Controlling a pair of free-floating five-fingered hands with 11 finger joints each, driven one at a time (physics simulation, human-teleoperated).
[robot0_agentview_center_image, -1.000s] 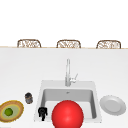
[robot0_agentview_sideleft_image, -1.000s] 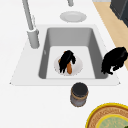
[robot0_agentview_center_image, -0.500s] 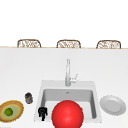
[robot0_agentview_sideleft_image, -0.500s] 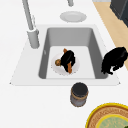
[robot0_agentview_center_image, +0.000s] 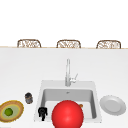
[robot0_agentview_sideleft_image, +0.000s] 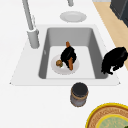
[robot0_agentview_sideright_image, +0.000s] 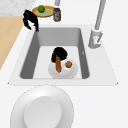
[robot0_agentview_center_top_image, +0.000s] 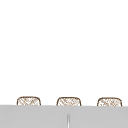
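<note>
The right robot hand (robot0_agentview_sideleft_image: 68, 56) is down in the sink (robot0_agentview_sideleft_image: 97, 53), its fingers curled round an orange-brown carrot-like stick (robot0_agentview_sideleft_image: 70, 63) that is held above a small white plate (robot0_agentview_sideleft_image: 56, 68) on the sink floor. In the right side view the same robot hand (robot0_agentview_sideright_image: 59, 54) grips the middle of the stick (robot0_agentview_sideright_image: 58, 65), and a small round brown food piece (robot0_agentview_sideright_image: 68, 64) sits on the plate (robot0_agentview_sideright_image: 71, 72) just beside it, apart from the fingers.

The left robot hand (robot0_agentview_center_image: 42, 111) hangs idle over the sink's front left corner, fingers bent downward and holding nothing; it shows as well in the left side view (robot0_agentview_sideleft_image: 114, 60) and the right side view (robot0_agentview_sideright_image: 30, 18).

The plate lies near the middle of the basin, with bare floor between it and the walls on every side. The faucet (robot0_agentview_center_image: 67, 72) stands at the back rim. On the desk (robot0_agentview_center_image: 22, 67), a dark jar (robot0_agentview_sideleft_image: 79, 94) stands near the sink's left edge, beside a woven bowl (robot0_agentview_center_image: 15, 110) holding a green fruit (robot0_agentview_center_image: 9, 112). A larger white plate (robot0_agentview_center_image: 113, 104) lies on the desk to the right of the sink. A big red ball (robot0_agentview_center_image: 67, 114) covers the front of the basin in the front view.
</note>
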